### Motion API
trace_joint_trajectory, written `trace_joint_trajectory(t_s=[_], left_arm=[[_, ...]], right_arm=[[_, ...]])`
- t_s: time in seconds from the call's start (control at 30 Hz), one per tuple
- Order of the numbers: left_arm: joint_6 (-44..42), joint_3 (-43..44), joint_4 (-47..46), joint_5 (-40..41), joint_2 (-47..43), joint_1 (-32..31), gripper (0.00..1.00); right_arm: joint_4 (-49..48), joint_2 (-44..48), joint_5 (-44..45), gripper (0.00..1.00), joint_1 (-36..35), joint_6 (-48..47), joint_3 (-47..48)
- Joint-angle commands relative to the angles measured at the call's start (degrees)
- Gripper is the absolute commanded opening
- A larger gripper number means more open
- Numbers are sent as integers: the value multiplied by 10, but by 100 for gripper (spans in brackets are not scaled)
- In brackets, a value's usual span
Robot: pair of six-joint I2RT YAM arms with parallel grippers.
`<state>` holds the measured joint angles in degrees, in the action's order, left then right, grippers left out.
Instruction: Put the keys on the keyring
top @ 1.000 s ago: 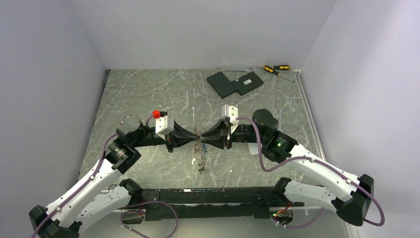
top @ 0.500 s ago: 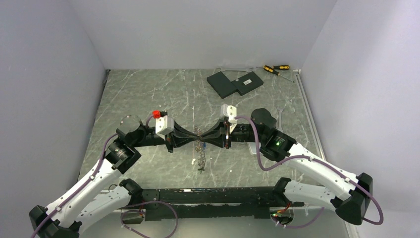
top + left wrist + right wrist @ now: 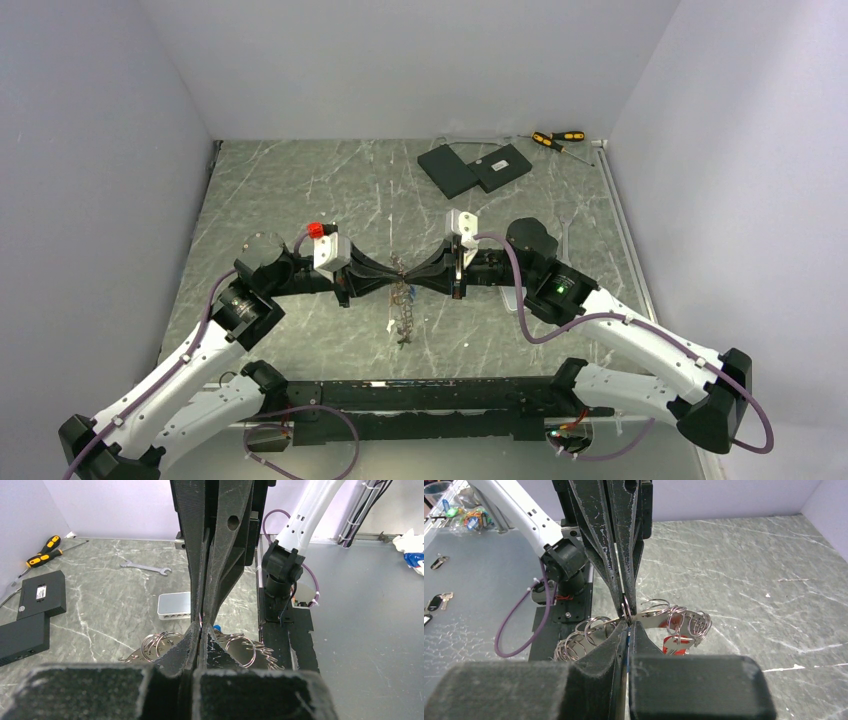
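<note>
Hanging pinched between left gripper (image 3: 393,272) and right gripper (image 3: 412,272), the keyring (image 3: 404,315) bears rings (image 3: 580,641).

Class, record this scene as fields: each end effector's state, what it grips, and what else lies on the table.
Left end effector: shut on keyring
Right end effector: shut on the same keyring, tip to tip with the left
Keyring: bunch of rings running from the tips toward the arm bases
Back of table: two black boxes, screwdrivers
Right side: pale slab, wrench
</note>
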<state>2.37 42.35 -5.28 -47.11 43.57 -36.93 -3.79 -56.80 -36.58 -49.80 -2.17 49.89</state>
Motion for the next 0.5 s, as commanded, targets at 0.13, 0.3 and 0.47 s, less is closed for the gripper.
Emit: trace_joint_trajectory(t_s=[0.13,0.3,0.47], left_arm=[[-1,5,-28,10,-10,3,0],[-12,13,-3,20,-7,3,4],[-54,24,36,33,-7,3,28]], right_arm=[[-39,4,-14,0,1,-8,27],[-21,10,-3,0,1,-16,31],[19,11,10,0,1,-32,41]])
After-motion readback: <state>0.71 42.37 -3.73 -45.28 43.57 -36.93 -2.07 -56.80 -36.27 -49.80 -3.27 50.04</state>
